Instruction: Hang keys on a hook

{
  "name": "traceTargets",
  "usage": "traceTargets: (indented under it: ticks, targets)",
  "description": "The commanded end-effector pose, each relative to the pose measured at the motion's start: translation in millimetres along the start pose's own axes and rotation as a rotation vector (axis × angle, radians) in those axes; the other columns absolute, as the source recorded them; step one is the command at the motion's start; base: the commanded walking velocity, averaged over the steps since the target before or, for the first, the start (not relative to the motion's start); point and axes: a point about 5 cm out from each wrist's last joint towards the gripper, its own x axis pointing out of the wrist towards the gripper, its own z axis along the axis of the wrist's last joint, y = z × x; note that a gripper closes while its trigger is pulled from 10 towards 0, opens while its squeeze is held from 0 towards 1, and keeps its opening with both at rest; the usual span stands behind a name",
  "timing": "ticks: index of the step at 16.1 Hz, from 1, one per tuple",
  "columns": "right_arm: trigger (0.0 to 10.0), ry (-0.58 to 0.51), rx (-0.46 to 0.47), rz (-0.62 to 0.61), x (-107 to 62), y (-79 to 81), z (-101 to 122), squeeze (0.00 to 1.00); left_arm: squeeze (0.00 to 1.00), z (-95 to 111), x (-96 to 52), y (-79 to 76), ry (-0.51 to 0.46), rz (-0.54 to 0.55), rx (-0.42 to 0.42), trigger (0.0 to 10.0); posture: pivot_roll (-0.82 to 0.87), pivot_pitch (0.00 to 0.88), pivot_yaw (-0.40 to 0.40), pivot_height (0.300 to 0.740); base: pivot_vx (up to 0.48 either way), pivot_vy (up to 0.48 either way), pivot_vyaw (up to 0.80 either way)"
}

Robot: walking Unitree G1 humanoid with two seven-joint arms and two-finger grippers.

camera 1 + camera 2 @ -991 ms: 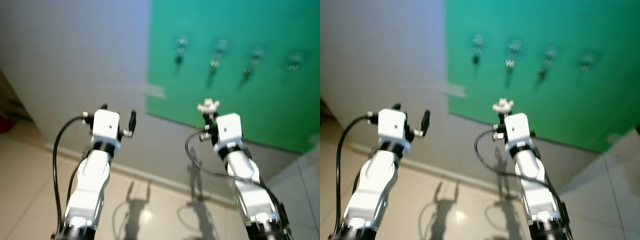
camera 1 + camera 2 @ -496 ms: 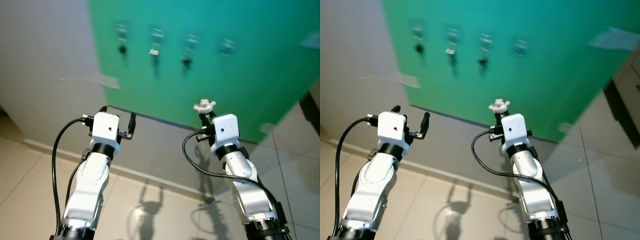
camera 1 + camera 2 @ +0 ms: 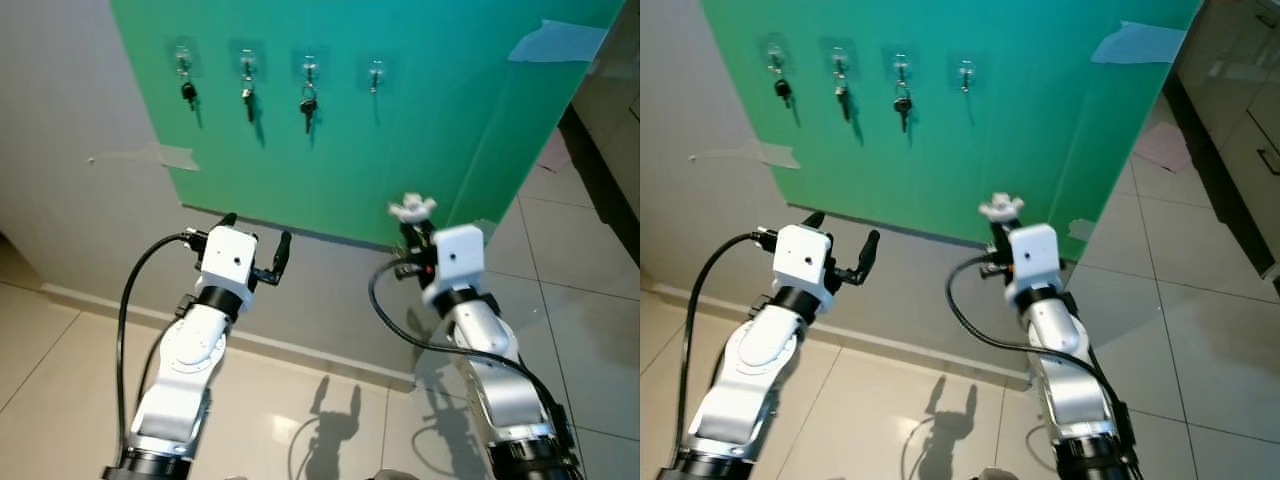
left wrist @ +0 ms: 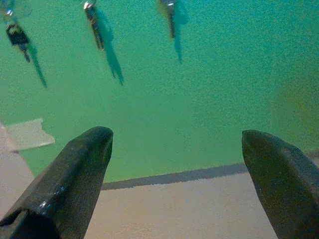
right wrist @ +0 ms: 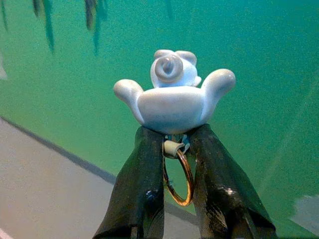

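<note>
A flat, matte green board [image 3: 420,120] covered the upper part of both head views, taped over a pale grey wall [image 3: 70,130]. Across its upper left ran four small clear hooks. The first three carried keys: a dark-headed key [image 3: 188,91], a slimmer one [image 3: 248,98] and a dark bunch [image 3: 308,103]. The fourth hook [image 3: 375,74], furthest right in the row, was bare. A strip of pale tape [image 3: 560,42] sat in the upper right corner, another [image 3: 165,156] at the board's left edge.

The right gripper [image 5: 173,154], right of centre in the head views, was clamped on the keys [image 5: 172,102]: a smooth, glossy white figurine with a rounded body, two stubby arms and a curled top, resting on the black fingertips. A thin brass-coloured ring [image 5: 178,177] hung from it between the fingers [image 5: 142,189].

The left gripper [image 3: 254,247], at centre left, had its blunt, tapered black fingers [image 4: 75,174] spread wide with nothing between them.

Glossy beige floor tiles [image 3: 330,430] lay along the bottom, showing the arms' shadows.
</note>
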Motion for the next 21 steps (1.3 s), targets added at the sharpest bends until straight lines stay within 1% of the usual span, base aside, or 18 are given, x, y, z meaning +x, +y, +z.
traceTargets:
  ticks: [1,2,4,6,7,10,12,14,15,16,18,20,21]
  targets:
    - [10.0,-0.062,0.022,-0.012,7.0,-5.2,18.5,0.0,0.0,10.6,1.0,-5.1,-0.047,-0.073,0.02,10.0,-0.07,0.024,0.0,0.74,0.0,0.0,0.0]
    - [10.0,-0.068,0.028,-0.013,8.6,-6.4,21.1,0.0,0.0,11.5,0.6,-6.4,-0.053,-0.095,0.026,10.0,-0.07,0.024,0.0,0.74,0.0,0.0,0.0]
    - [10.0,-0.097,0.051,0.046,18.3,-7.0,39.9,0.0,0.0,16.6,-3.9,-15.4,-0.087,-0.231,-0.03,10.0,-0.07,0.021,0.002,0.74,0.0,0.0,0.0]
    - [10.0,-0.138,0.095,0.084,26.2,-7.6,58.6,0.0,0.0,20.0,-7.6,-23.3,-0.097,-0.331,-0.058,10.0,-0.07,0.024,0.003,0.74,0.0,0.0,0.0]
    - [10.0,-0.157,0.117,0.093,30.8,-8.6,68.1,0.0,0.0,21.0,-8.7,-24.9,-0.099,-0.361,-0.056,10.0,-0.07,0.026,0.005,0.74,0.0,0.0,0.0]
    - [10.0,-0.216,0.187,0.128,41.5,-10.3,93.5,0.0,0.0,21.9,-8.2,-22.9,-0.102,-0.365,-0.038,10.0,-0.08,0.035,0.009,0.74,0.0,0.0,0.0]
    - [10.0,-0.255,0.258,0.138,52.5,-12.5,109.6,0.0,0.0,22.4,-8.0,-21.4,-0.102,-0.364,-0.035,10.0,-0.08,0.042,0.01,0.74,0.0,0.0,0.0]
    - [10.0,-0.271,0.254,0.141,60.9,-11.1,115.4,0.0,0.0,24.1,-8.0,-21.1,-0.111,-0.361,-0.035,10.0,-0.07,0.044,0.01,0.74,0.0,0.0,0.0]
    - [10.0,-0.282,0.259,0.137,68.0,-10.7,120.0,0.0,0.0,25.7,-7.2,-19.3,-0.115,-0.332,-0.029,10.0,-0.07,0.046,0.007,0.74,0.0,0.0,0.0]
    - [10.0,-0.292,0.251,0.134,71.1,-9.8,122.3,0.0,0.0,25.6,-6.2,-17.7,-0.106,-0.308,-0.032,10.0,-0.07,0.045,0.006,0.74,0.0,0.0,0.0]
    - [10.0,-0.32,0.265,0.138,75.0,-6.6,127.3,0.0,0.0,26.1,-5.2,-13.1,-0.106,-0.261,-0.036,10.0,-0.06,0.039,-0.002,0.74,0.0,0.0,0.0]
    - [10.0,-0.353,0.28,0.138,78.5,-4.2,131.5,0.0,0.0,26.1,-5.2,-12.4,-0.108,-0.26,-0.034,10.0,-0.06,0.033,-0.003,0.74,0.0,0.0,0.0]
    - [10.0,-0.363,0.273,0.137,81.6,-2.9,133.5,0.0,0.0,26.9,-4.7,-13.3,-0.111,-0.263,-0.036,10.0,-0.06,0.032,-0.003,0.74,0.0,0.0,0.0]
